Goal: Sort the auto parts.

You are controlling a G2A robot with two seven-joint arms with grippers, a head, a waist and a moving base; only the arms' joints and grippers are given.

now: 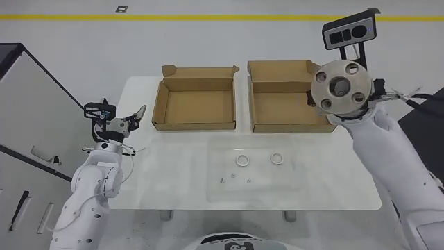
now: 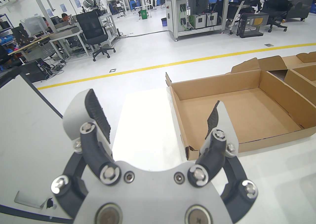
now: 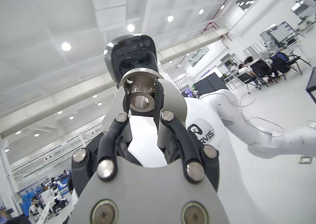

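Flanged hub (image 3: 139, 101) is pinched by its bored neck between the right gripper (image 3: 142, 96) fingers, held high, disc face up. Below that gripper lies the right box (image 1: 277, 105). Two rings (image 1: 243, 160) rest on the table (image 1: 173, 180) farther inboard. Recommended: descend squarely over the box floor, flange level, and release low. Outboard of the left box (image 1: 198, 107), the left gripper (image 2: 154, 104) hangs spread.

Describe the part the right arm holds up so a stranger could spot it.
On the white table stand two open brown cardboard boxes. By the right-hand box's outer edge, the right gripper holds up a round silver metal flange. Unlike the thin metal rings on the table, it is a disc with a centre bore and four holes.
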